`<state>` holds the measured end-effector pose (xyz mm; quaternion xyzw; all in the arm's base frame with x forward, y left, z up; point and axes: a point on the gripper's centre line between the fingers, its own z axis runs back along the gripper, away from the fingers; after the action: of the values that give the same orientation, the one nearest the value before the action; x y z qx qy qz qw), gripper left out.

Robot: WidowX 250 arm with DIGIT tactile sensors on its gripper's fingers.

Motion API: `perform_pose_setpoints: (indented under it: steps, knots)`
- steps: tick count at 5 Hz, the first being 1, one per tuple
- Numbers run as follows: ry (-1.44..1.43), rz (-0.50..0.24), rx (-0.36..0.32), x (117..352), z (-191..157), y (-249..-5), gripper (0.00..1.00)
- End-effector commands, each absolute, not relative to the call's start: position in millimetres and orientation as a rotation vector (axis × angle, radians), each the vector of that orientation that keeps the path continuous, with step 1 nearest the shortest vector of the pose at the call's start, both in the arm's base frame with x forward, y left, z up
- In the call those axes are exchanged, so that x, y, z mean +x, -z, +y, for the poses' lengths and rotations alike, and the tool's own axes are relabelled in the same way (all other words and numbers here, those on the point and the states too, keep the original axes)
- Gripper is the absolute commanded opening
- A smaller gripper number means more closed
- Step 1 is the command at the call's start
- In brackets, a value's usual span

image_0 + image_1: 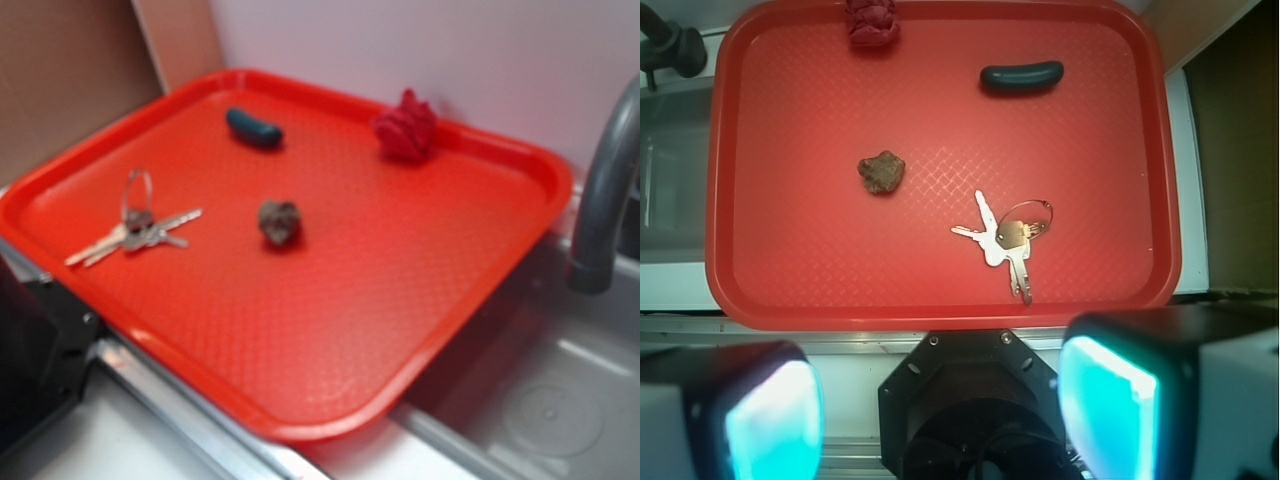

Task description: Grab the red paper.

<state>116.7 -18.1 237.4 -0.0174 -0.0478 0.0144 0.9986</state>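
Small deep-red crumpled paper wad (406, 126) sits at far edge of orange-red plastic tray (420, 300), well apart from my jaws, spread and empty. Looks light, soft, crushable; pinch across middle, gently.

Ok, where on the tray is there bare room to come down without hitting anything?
Widest bare patch: the tray half toward the sink, past the rock. A narrower lane runs between the rock and red paper. The keys and dark oblong piece take the other side; the paper sits tight against the rim.
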Motion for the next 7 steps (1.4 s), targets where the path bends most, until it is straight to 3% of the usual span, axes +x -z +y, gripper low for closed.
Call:
perform_pose_setpoints:
  steps: [1, 2, 3, 4, 6, 7]
  knots:
    - [-0.029, -0.096, -0.035, 116.7, -18.1, -237.4, 1.00]
    - [-0.016, -0.139, 0.001, 160.0, -9.0, -191.1, 1.00]
    - [-0.009, -0.211, -0.003, 194.4, -11.9, -173.8, 1.00]
    - [0.031, -0.269, -0.064, 233.9, -21.5, -151.4, 1.00]
    - [0.048, -0.245, -0.026, 308.2, -36.8, -103.8, 1.00]
    - [0.080, -0.285, -0.022, 339.9, -56.8, -84.5, 1.00]
